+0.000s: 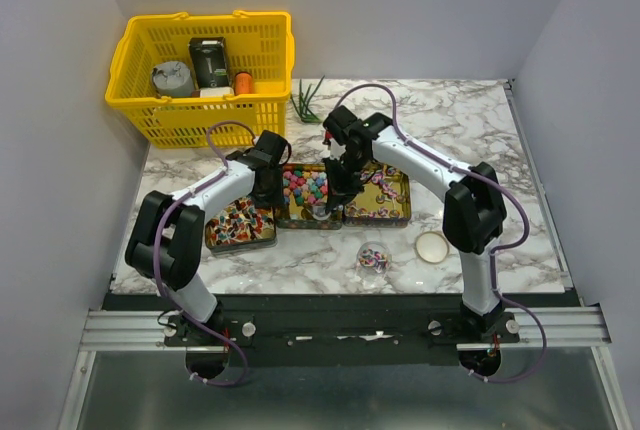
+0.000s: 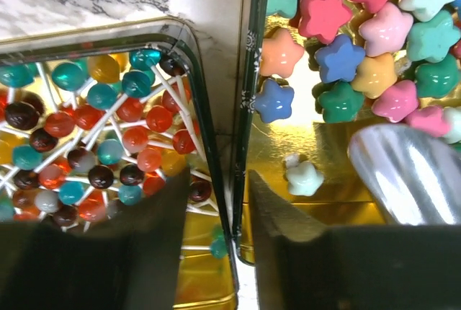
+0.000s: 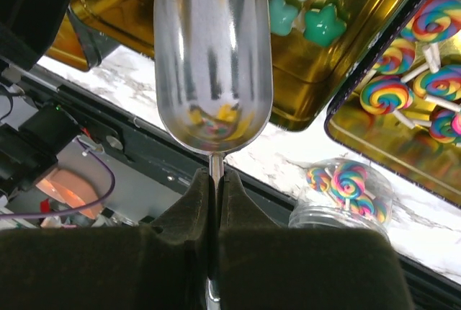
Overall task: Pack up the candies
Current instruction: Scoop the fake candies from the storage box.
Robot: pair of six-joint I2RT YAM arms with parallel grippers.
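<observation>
Three open gold tins hold the candies: ball lollipops [image 2: 94, 130] in the left tin [image 1: 214, 241], star candies [image 2: 374, 29] in the middle tin [image 2: 248, 72], rainbow swirl lollipops [image 3: 432, 86] in the right tin [image 1: 405, 200]. My left gripper [image 2: 218, 180] is open. It straddles the two adjoining walls of the left and middle tins, one finger inside each. My right gripper [image 3: 216, 176] is shut on the thin handle of a metal scoop [image 3: 212, 50]. The scoop's bowl looks empty and hangs over the near end of the middle tin.
A clear jar [image 1: 373, 257] with a few swirl lollipops stands in front of the tins, a round pale lid [image 1: 432, 247] to its right. A yellow basket [image 1: 200, 75] with several items sits at the back left. A green sprig [image 1: 305, 102] lies behind the tins.
</observation>
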